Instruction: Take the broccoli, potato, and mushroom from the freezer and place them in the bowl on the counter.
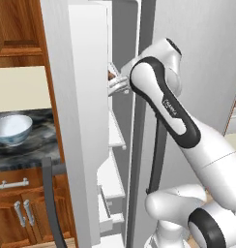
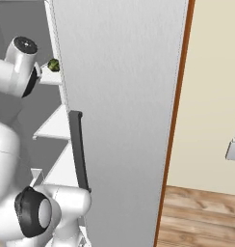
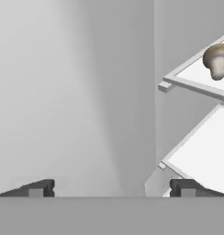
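Left base view: the arm reaches up into the open freezer (image 1: 117,145), wrist at the upper shelf level. The gripper (image 1: 117,85) is mostly hidden behind the door edge, so jaw state is not readable here. A small brown bit sits just beside the wrist on the shelf edge, possibly the potato (image 1: 110,75), too small to be sure. The bowl (image 1: 11,129) sits on the counter (image 1: 23,150) to the left, nothing visible inside it, well apart from the freezer.

Right base view: the grey door fills most of the frame, with the dark door handle (image 2: 79,149) running down it. The broccoli (image 2: 53,64) lies on an upper white shelf, just beside the arm's wrist joint.

Hand view: jaws stand wide, both fingertips (image 3: 38,188) apart at the bottom corners, nothing between them. The mushroom (image 3: 217,59) lies on the upper shelf (image 3: 196,80) at the top right, well off the gripper's centre line; a lower shelf sits beneath it.

Handling judgement: the mushroom looks light and smooth, rounded cap on a short stem, likely to roll or squirt out if pinched on the cap's curve. Best hold is probably across the cap's widest part, or cap and stem together, with gentle closing. Broccoli is lumpy, so easier grip. The gripper needs re-aiming toward the shelf first.
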Available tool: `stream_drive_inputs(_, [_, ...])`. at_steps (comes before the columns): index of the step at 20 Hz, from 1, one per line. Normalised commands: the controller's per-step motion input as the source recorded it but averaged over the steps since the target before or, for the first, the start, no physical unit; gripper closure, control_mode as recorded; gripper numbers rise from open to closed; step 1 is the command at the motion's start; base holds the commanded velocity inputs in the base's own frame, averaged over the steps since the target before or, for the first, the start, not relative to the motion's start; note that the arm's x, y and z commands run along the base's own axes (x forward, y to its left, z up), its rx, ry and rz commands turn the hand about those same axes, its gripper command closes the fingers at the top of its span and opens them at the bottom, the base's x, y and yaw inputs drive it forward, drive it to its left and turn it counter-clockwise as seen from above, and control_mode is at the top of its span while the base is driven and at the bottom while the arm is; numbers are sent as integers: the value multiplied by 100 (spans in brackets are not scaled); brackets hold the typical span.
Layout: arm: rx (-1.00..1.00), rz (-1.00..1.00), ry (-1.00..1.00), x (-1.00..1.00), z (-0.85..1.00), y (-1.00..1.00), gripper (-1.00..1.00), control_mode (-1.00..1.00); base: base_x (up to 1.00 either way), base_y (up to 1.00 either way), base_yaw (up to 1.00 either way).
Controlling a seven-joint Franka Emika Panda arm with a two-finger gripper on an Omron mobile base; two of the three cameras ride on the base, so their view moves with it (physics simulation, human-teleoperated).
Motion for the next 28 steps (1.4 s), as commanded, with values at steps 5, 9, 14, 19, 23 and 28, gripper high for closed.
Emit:
stream_drive_inputs(5, [2,12,-6,0,-2,100,-100,-100,0,0,0])
stream_drive_inputs(9, [8,6,-7,1,-9,100,-100,-100,0,0,0])
stream_drive_inputs(14, [11,3,-3,1,-12,84,-100,-100,0,0,0])
stream_drive_inputs(19, [0,-2,-4,-7,6,-12,-100,-100,0,0,0])
stream_drive_inputs(23, [0,-21,-14,-33,34,-77,-100,-100,0,0,0])
stream_drive_inputs(28, [-4,-38,0,0,12,-46,-100,-100,0,0,0])
